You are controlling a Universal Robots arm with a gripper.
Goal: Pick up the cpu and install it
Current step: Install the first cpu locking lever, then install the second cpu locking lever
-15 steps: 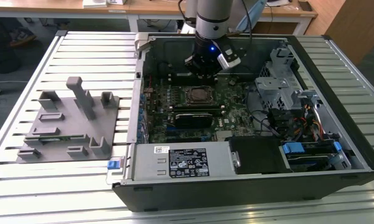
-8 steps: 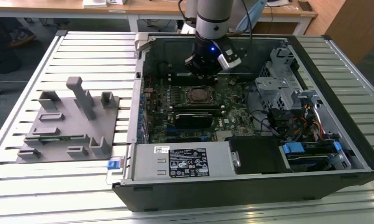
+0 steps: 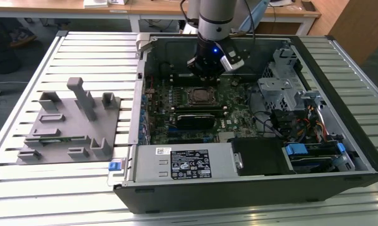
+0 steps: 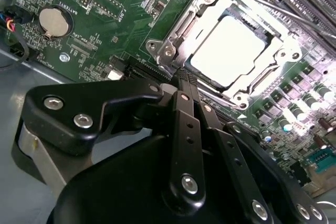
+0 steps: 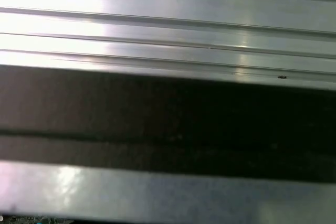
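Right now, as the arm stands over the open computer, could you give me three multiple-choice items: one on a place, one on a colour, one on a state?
1. In the exterior view, where is the grey tray?
A. inside the computer case
B. on the exterior view's left of the case
C. on top of the arm

2. What colour is the motherboard?
A. green
B. red
C. white

3. What is the state of the cpu?
A. lying on the grey tray
B. gripped in the pincer
C. lying in the socket frame

Answers:
1 B: the grey tray lies outside the computer case, to its left.
2 A: the motherboard is green.
3 C: the cpu lies within the socket frame, not in the pincer.
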